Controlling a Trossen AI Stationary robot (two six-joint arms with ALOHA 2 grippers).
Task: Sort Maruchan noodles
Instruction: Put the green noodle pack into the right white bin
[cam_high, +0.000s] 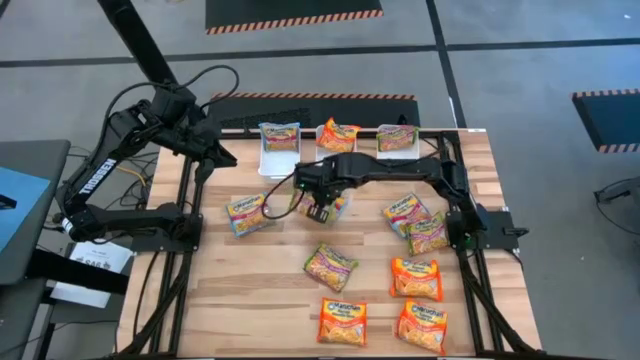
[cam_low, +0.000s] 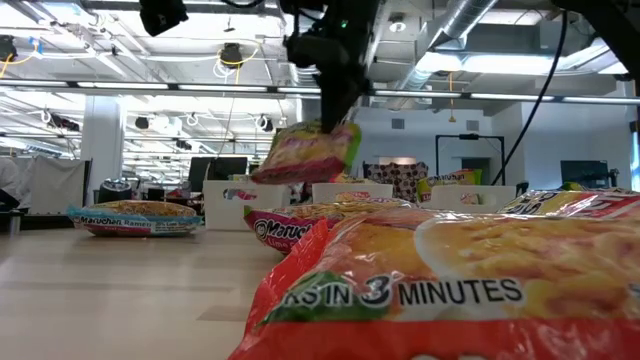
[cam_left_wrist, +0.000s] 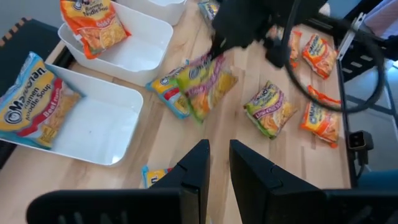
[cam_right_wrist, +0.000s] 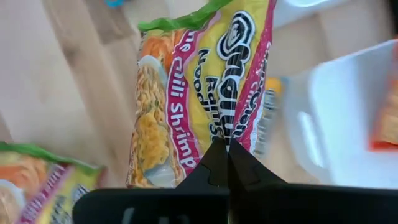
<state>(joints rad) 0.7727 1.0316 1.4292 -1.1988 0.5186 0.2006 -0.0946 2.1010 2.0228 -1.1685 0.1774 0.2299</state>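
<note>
Green-yellow chili shrimp ramen packet (cam_right_wrist: 199, 93) hangs clear of the table, pinched at one edge by the right gripper (cam_right_wrist: 227, 146), over the table's middle, toward the far edge. Fingers clamped on the printed wrapper at one long side. Packet dangles with its long axis running mostly sideways and slightly tilted, printed face toward the wrist camera. Risk, as I judge it: a pinch on glossy plastic could slip, or the packet could swing and clip a white tray (cam_high: 278, 160) rim at the far edge. Left gripper (cam_left_wrist: 217, 158) waits near the far left corner, fingers slightly apart, holding nothing. Other packets lie toward the right and near edges.
</note>
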